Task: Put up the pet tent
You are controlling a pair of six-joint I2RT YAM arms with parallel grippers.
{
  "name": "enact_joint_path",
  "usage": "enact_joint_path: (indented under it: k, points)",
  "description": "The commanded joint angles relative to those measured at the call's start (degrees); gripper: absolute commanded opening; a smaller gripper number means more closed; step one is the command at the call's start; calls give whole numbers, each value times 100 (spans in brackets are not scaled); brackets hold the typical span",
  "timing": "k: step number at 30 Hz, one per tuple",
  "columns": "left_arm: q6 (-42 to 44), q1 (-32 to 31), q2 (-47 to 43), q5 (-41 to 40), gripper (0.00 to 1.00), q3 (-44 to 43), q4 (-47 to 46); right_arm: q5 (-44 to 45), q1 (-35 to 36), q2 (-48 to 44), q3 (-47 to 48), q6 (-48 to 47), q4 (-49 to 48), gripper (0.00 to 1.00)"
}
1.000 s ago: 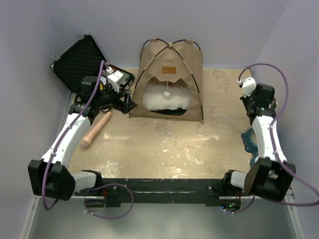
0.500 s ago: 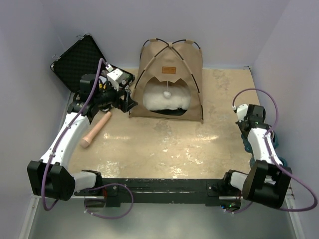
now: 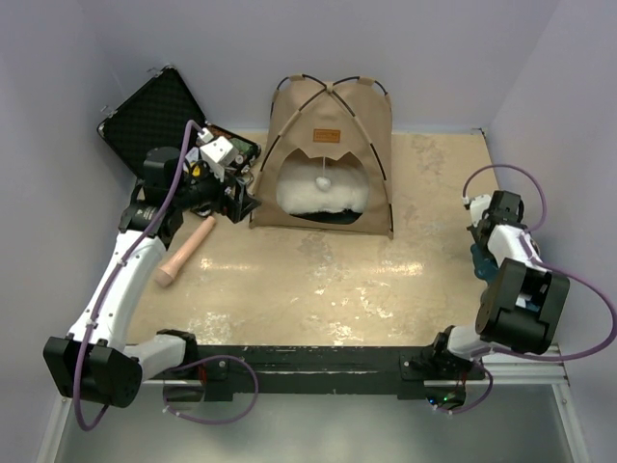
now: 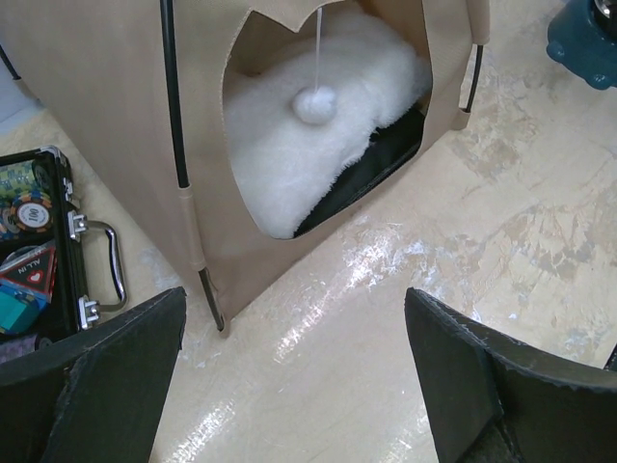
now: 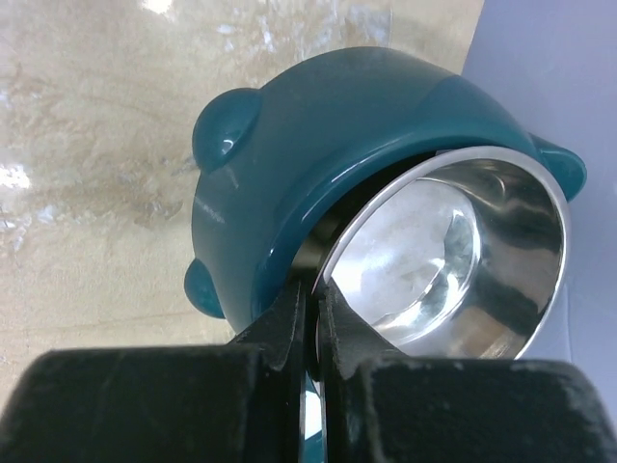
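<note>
My right gripper [image 5: 313, 323] folded back over bowl [image 5: 289, 164], jaws pressed together on the steel insert's rim; left gripper [image 4: 294, 338] spread beside tent [image 3: 333, 121]. Tent up, reckon done.

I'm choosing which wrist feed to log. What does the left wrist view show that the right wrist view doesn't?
Only left wrist: the pet tent, white cushion, pompom and open case. Only right wrist: the bowl's steel insert and the shut right gripper at its rim. Both: the teal bowl and the tabletop.
</note>
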State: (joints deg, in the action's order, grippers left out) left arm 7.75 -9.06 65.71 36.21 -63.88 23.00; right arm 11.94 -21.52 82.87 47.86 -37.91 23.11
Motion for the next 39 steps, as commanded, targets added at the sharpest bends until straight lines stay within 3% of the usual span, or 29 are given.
enact_joint_path:
  k: [1, 7, 8, 11, 13, 24, 30, 33, 39]
  points:
    - [52, 36, -67, -61, 100, 7, -6, -1018, 235, 510, 171, -260, 298, 0]
    - [-45, 36, 29, -87, 100, -90, -24, -1607, 420, 564, 444, -226, 738, 0]
    - [-54, 36, 55, -87, 100, -107, -33, -1590, 412, 520, 461, -208, 765, 4]
    - [-133, 36, 82, -87, 100, -134, -77, -1555, 420, 336, 549, -173, 949, 31]
    - [-194, 36, 117, -79, 100, -151, -112, -1467, 412, 55, 593, -147, 1011, 42]
    - [-388, 36, 275, -52, 100, -318, -130, -1598, 420, -561, 1252, -6, 1906, 43]
    - [-371, 36, 337, -43, 100, -502, 63, -2327, 578, -763, 1639, 3, 2478, 56]
    - [-248, 36, 547, -114, 100, -835, 536, -2705, 894, -860, 1990, 205, 2523, 65]
    - [173, 45, 1258, -324, 100, -1846, 1969, -3224, 1781, -817, 2552, 1004, 1759, 73]
